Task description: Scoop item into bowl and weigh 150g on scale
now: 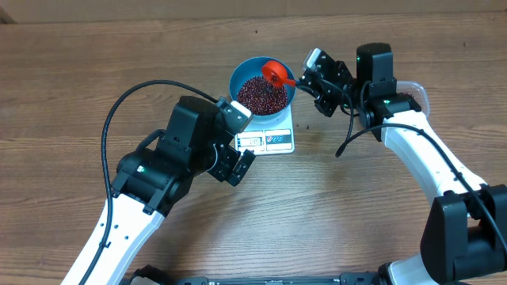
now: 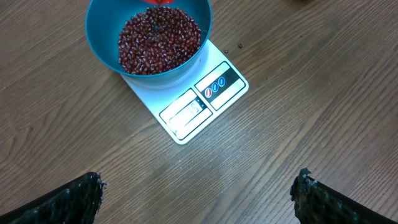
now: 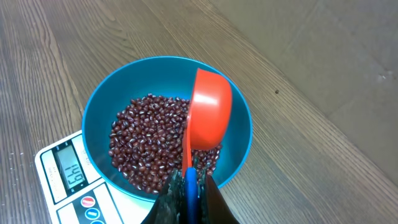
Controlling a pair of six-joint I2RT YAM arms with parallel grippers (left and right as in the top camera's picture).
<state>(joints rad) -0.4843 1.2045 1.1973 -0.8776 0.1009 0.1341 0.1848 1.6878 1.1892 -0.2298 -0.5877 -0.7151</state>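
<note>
Bowl: bright blue, sitting on the white scale on the wooden counter.
Beans: a maroon heap inside the bowl.
Display: three digits, perhaps 164, too skewed to be sure.
Right gripper: jaws pinched tight on the handle of a red scoop, which is held over the beans.
Left gripper: jaws spread wide, gripping nothing, near the scale's button edge.

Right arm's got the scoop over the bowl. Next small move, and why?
Probably lift the red scoop clear and read the scale before adding more: the right gripper holds it low over the beans in the blue bowl, and the display digits are too small to trust.
</note>
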